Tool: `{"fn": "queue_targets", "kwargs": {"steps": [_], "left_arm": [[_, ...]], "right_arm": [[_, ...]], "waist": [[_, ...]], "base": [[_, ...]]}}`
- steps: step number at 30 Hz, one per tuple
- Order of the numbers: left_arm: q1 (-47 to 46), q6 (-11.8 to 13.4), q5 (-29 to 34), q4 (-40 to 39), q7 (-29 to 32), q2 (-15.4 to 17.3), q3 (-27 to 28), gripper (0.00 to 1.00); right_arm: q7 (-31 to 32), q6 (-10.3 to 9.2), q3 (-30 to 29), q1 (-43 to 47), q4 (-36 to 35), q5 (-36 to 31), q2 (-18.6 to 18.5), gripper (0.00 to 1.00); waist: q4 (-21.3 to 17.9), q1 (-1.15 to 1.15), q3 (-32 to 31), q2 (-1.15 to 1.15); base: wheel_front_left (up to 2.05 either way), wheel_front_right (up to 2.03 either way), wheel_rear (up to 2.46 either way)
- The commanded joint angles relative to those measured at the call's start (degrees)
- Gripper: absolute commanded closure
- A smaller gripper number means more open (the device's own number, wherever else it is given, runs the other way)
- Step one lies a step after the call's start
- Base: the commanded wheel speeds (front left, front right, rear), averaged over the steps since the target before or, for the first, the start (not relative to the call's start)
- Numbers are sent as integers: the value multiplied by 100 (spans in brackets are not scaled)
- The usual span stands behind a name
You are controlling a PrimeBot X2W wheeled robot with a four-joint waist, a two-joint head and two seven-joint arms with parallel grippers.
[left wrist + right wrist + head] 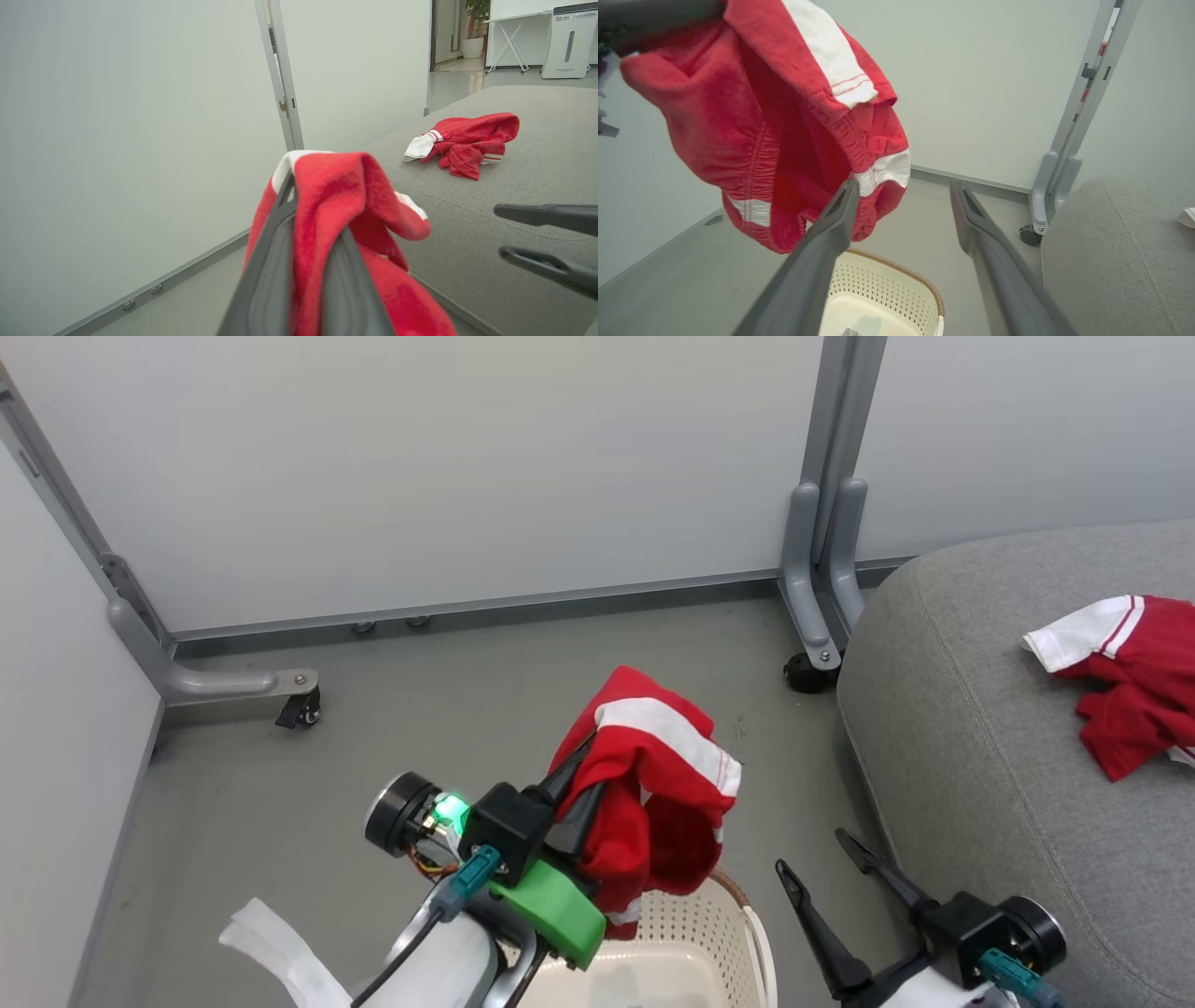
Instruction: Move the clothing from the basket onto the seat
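The left fingers (273, 242) are closed on a fold of 1 red garment (653, 747). They hold it in the air above the floor (280, 803), higher than the basket (724, 933) and not yet over the seat (980, 756). The fabric passes between the 2 fingers and falls over their tips, so the grip is on a bunched middle part, not on an edge. The right fingers (985, 242) stand wide apart and hold nothing, low between the basket and the near edge of the seat. In the right wrist view 1 of them is at the hanging cloth; I cannot tell if it touches. A 2nd garment (1130, 681) lies crumpled on the seat, well in from that edge.

I judge the held garment to be light and very soft, with no stiffness at all. It sags into a pouch and will probably swing when the arm moves. The knit looks a little rough, so it should not slip easily, and it is not fragile. The thick places, such as the gathered elastic band or a doubled fold, are the best to pinch; 1 thin layer could pull out. The hanging part should pass well over the rounded edge of the seat, or it may drag and slide to the floor.
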Motion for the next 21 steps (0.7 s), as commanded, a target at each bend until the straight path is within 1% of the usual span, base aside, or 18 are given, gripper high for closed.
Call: {"fn": "queue_targets", "kwargs": {"steps": [1,7,14,15,16,17,21], "left_arm": [[-121,-37,5,-95,52,-32,-27,100],[-357,-195,-11,-463,351,-163,-244,100],[-507,-316,-56,-686,578,-281,-453,100],[-512,-316,-61,-695,588,-291,-471,100],[-520,-314,-64,-698,599,-296,-484,100],[-522,-320,-63,-686,604,-297,-499,100],[-505,-335,-79,-552,563,-243,-526,100]], "right_arm": [[-8,-9,88,-170,87,4,-35,0],[-8,-8,449,-755,549,2,-53,0],[-7,-9,464,-1098,830,-58,24,0],[-7,-9,430,-1108,829,-53,47,22],[-8,-8,401,-1108,828,-60,66,86],[-7,-8,400,-1088,838,-32,88,100],[-7,-8,424,-1040,902,1,70,100]], "waist": [[5,0,28,0],[61,0,136,0],[127,0,218,0],[132,0,225,0],[134,0,232,0],[135,0,236,0],[105,0,250,0]], "base": [[0,0,0],[0,0,0],[0,0,0],[0,0,0],[0,0,0],[0,0,0],[0,0,0]]}}
